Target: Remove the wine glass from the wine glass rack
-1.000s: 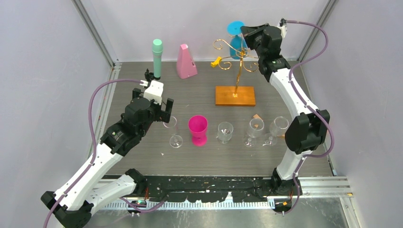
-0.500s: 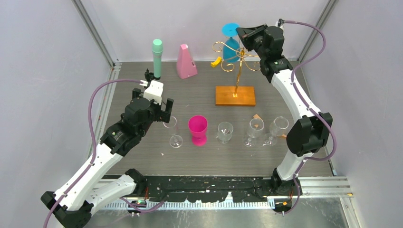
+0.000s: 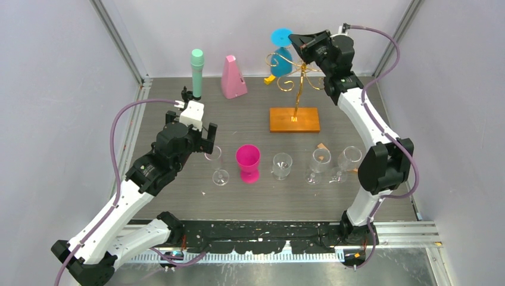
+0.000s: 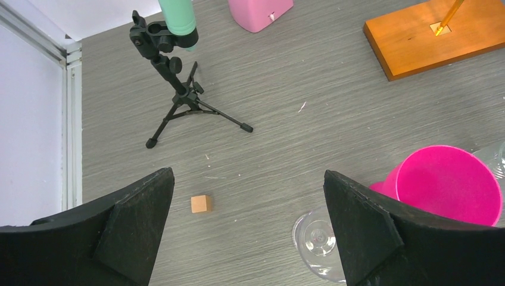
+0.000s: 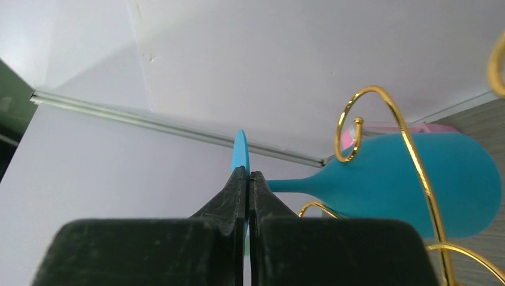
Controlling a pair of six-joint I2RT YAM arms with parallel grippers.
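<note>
The gold wire wine glass rack (image 3: 296,80) stands on its orange-brown base (image 3: 295,120) at the back middle. A blue wine glass (image 3: 280,50) hangs upside down by the rack's left curled arms, foot up, bowl down. My right gripper (image 3: 296,40) is shut on the thin blue foot of that glass. In the right wrist view the pads (image 5: 235,190) pinch the foot edge-on, with the stem and blue bowl (image 5: 411,179) lying to the right behind a gold curl (image 5: 369,119). My left gripper (image 3: 205,132) is open and empty above a clear glass (image 4: 318,241).
A pink cup (image 3: 248,162) and several clear glasses (image 3: 281,165) stand in a row at mid-table. A green microphone on a black tripod (image 3: 196,72), a pink metronome (image 3: 233,77) and a yellow piece (image 3: 270,78) sit at the back. A small wooden cube (image 4: 200,204) lies below the left gripper.
My right gripper has moved left and up with the blue glass, shifting it leftward along the rack's arms. The left arm has not moved.
</note>
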